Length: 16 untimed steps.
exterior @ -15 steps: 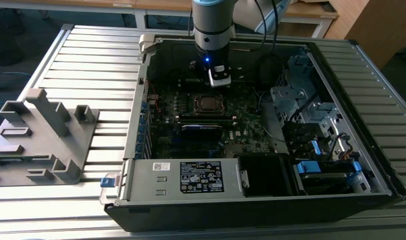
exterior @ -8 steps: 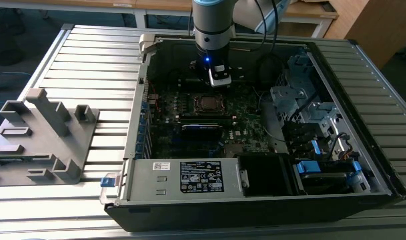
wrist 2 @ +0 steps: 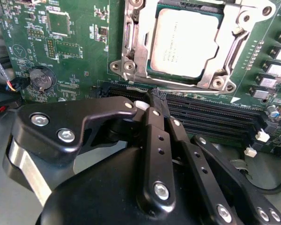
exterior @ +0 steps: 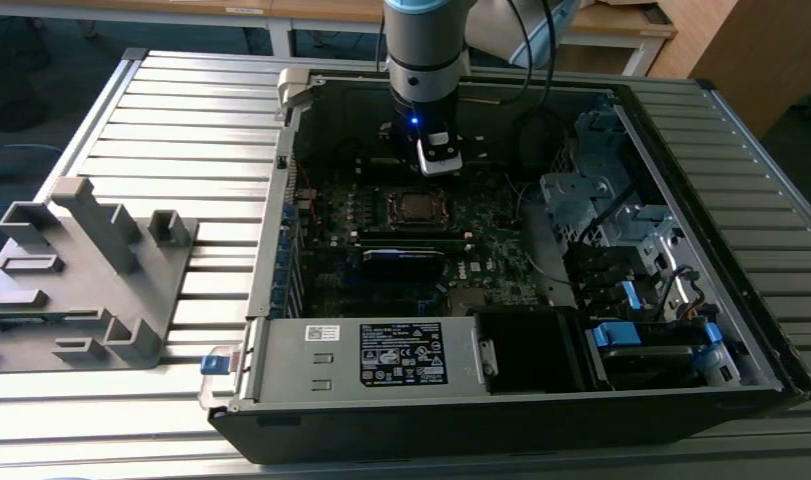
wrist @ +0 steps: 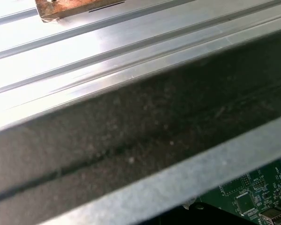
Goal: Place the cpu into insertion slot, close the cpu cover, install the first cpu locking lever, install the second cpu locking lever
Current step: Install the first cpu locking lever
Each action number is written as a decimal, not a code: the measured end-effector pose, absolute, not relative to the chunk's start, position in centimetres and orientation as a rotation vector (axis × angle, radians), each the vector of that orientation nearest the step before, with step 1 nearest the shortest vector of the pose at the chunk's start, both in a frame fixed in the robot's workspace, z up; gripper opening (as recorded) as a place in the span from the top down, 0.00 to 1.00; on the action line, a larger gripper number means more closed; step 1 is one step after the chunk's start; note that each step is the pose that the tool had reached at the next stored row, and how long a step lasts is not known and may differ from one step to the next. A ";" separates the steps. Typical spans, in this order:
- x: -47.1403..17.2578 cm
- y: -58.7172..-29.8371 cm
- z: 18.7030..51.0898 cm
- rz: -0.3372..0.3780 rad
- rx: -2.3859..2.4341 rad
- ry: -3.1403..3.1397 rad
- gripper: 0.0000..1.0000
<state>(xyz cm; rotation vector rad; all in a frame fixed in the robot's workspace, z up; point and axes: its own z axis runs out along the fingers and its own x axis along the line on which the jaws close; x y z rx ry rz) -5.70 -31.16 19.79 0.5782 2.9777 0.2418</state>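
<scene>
Counted: one small flat square silvery-topped cpu [wrist 2: 185, 42], seated in the single black square insertion slot [exterior: 393, 208] at the middle of the exterior view. Lying flat around its edges, one thin silvery metal cpu cover [wrist 2: 133, 35]. Just up-frame of that socket, one black two-fingered gripper [exterior: 439, 165], closed tight on nothing visible. Aimed tip-first at the socket's nearest edge in the second wrist view, just short of it. Square chip, so no long axis. Locking levers too thin to count.
</scene>
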 end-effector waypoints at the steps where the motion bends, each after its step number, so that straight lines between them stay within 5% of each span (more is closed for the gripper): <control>1: -5.7 -31.2 19.8 0.241 0.578 2.978 0.90; 16: -5.7 -31.2 19.8 0.242 0.574 2.966 0.90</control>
